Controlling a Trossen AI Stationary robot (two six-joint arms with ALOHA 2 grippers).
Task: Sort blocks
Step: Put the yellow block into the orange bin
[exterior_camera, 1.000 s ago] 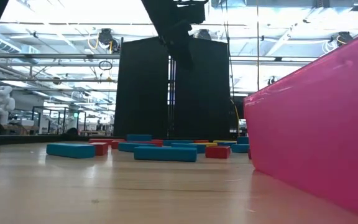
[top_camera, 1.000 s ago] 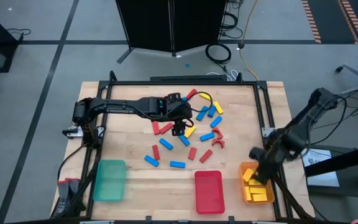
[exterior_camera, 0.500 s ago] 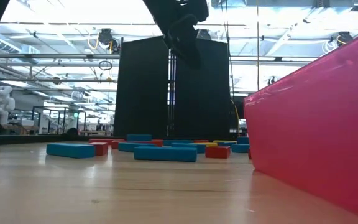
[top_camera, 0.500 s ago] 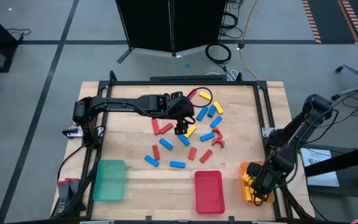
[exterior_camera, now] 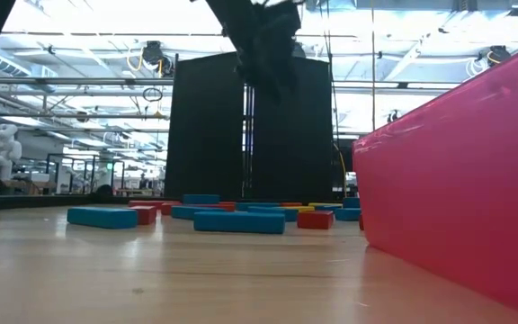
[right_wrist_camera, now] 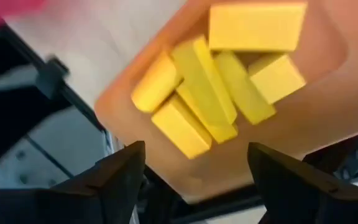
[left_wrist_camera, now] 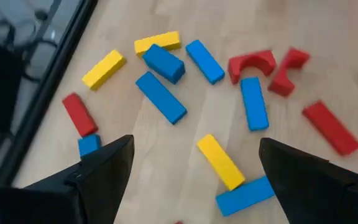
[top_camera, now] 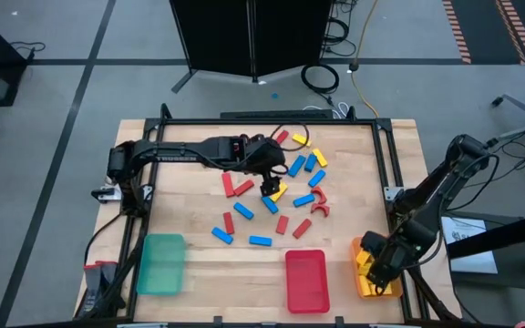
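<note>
Right claw hung over the orange tray at the near right corner of the bench, fingers spread, nothing between them. Yellow blocks lay heaped in that tray directly under it. Red tray and green tray sat along the same near edge; nothing showed in either.

Farther in, loose blue bars and red bars were scattered mid-bench. Left claw hovered above the cluster, fingers wide, gripping nothing. A yellow bar lay between its fingers in the wrist view, one end touching a blue bar.

Judgement: step in hand was the left arm's pick of that yellow bar. To do it well: turn the wrist so the fingers close across the bar's narrow sides, drop straight down, and keep clear of the touching blue bar so it isn't dragged along. Right arm should lift clear of the orange tray first. More yellows lay at the far edge.
</note>
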